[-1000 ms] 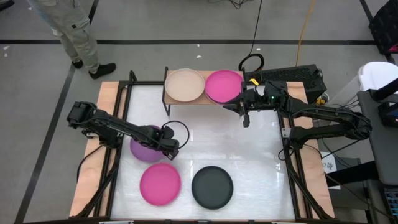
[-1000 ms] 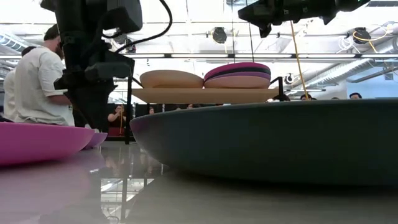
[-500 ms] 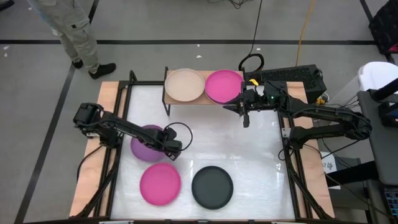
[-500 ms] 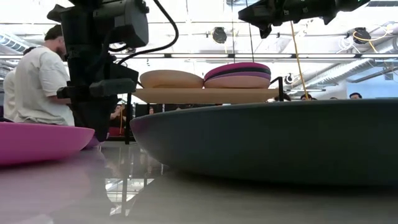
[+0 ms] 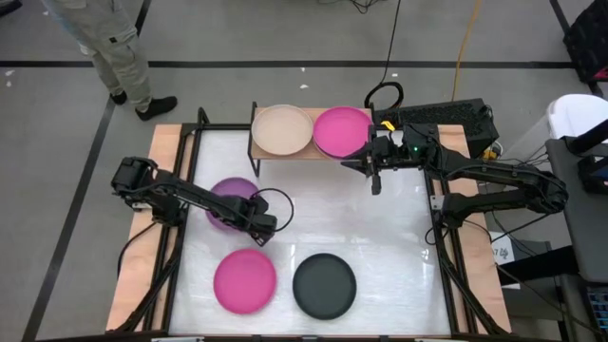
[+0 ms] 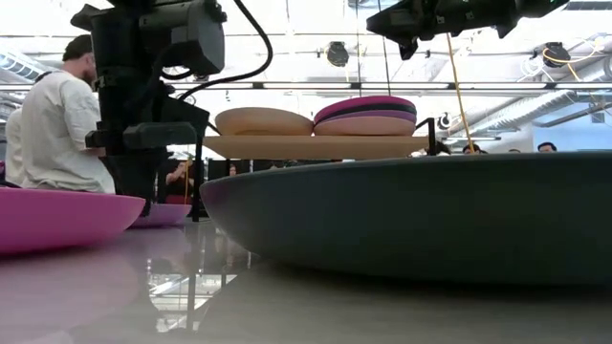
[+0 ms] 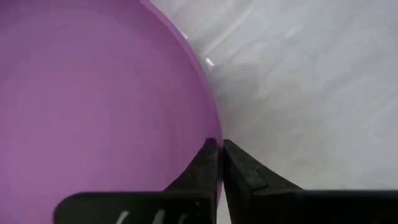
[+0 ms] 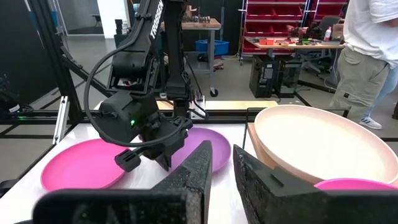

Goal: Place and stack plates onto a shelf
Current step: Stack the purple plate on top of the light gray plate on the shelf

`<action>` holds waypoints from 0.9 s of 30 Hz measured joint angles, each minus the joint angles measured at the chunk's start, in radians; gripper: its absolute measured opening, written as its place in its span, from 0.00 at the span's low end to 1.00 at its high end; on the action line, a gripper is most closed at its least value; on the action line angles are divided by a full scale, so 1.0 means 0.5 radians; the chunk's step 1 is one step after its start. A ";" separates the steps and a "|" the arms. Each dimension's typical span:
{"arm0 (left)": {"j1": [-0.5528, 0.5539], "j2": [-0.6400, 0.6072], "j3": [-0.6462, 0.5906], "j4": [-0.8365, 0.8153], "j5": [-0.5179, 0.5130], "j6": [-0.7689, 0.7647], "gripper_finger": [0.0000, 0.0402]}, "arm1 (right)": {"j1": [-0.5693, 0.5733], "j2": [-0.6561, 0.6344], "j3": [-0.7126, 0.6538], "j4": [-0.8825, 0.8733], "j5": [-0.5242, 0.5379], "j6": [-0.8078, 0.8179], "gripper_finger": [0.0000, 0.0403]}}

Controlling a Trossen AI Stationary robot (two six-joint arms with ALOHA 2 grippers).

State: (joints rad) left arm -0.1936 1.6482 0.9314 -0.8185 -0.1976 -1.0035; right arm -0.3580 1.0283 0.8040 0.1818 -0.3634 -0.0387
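Note:
My left gripper (image 5: 258,226) is shut on a purple plate (image 5: 231,202) in the left middle of the table. My right gripper (image 5: 376,182) hangs open in the air just right of the shelf (image 5: 309,150), touching nothing. The shelf's light-wood board stands at the far edge on thin black legs. A beige plate (image 5: 281,129) lies on its left half. On its right half a hot pink plate (image 5: 342,131) tops a stack (image 6: 366,115). A second hot pink plate (image 5: 244,280) and a black plate (image 5: 324,285) lie flat near the table's near edge. My left gripper pinches the purple plate's rim (image 7: 210,127) on its near-right side, one finger inside the rim and one outside. The fingers (image 7: 239,163) come from above, pointing down. The plate stays about level and low; whether it rests on the table, I cannot tell.
A black frame and long wooden strips (image 5: 163,190) run along the table's left and right sides. A person (image 5: 114,47) stands beyond the far-left corner, and another person (image 6: 57,124) sits behind the table. The white table middle (image 5: 351,218) lies bare between shelf and near plates.
The purple plate has swung toward the far edge around its held rim and still shows on both sides of the left arm. My left gripper has shifted slightly toward the right. The right arm has kept still.

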 joint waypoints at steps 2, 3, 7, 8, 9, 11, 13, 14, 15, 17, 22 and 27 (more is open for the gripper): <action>-0.002 -0.017 0.013 -0.082 0.038 -0.005 0.02 | 0.000 0.000 0.000 0.001 0.000 0.001 0.13; -0.008 -0.024 0.034 -0.154 0.058 -0.024 0.02 | 0.000 0.000 0.000 0.000 -0.001 0.001 0.13; -0.062 -0.025 0.244 -0.521 0.094 -0.080 0.02 | 0.001 -0.004 0.000 -0.001 -0.001 0.001 0.13; -0.081 -0.026 0.322 -0.649 0.090 -0.088 0.02 | 0.001 -0.005 0.000 -0.001 -0.001 0.001 0.13; -0.100 -0.027 0.397 -0.774 0.086 -0.095 0.02 | 0.000 -0.005 0.000 -0.001 -0.001 0.001 0.13; -0.137 -0.027 0.559 -0.972 0.057 -0.110 0.02 | 0.000 -0.010 0.000 -0.005 -0.001 0.001 0.13; -0.169 -0.027 0.737 -1.147 -0.026 -0.126 0.02 | 0.001 -0.012 0.000 0.003 -0.001 0.000 0.13; -0.183 -0.027 0.829 -1.248 -0.075 -0.138 0.02 | 0.000 -0.012 0.000 0.001 -0.001 -0.001 0.13; -0.197 -0.027 0.919 -1.353 -0.132 -0.154 0.02 | 0.000 -0.011 0.000 0.000 -0.001 -0.001 0.13; -0.218 -0.027 1.096 -1.508 -0.275 -0.165 0.02 | 0.000 -0.011 0.000 -0.002 -0.001 -0.002 0.13; -0.172 -0.051 1.418 -1.492 -0.674 0.195 0.02 | 0.000 -0.011 0.000 0.001 -0.001 -0.006 0.13; 0.081 -0.053 1.610 -1.349 -0.828 0.821 0.02 | 0.000 -0.011 0.000 0.001 -0.001 -0.008 0.13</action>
State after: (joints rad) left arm -0.1530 1.6215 1.7365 -1.4929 -0.6117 -0.5929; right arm -0.3580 1.0225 0.8040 0.1823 -0.3637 -0.0427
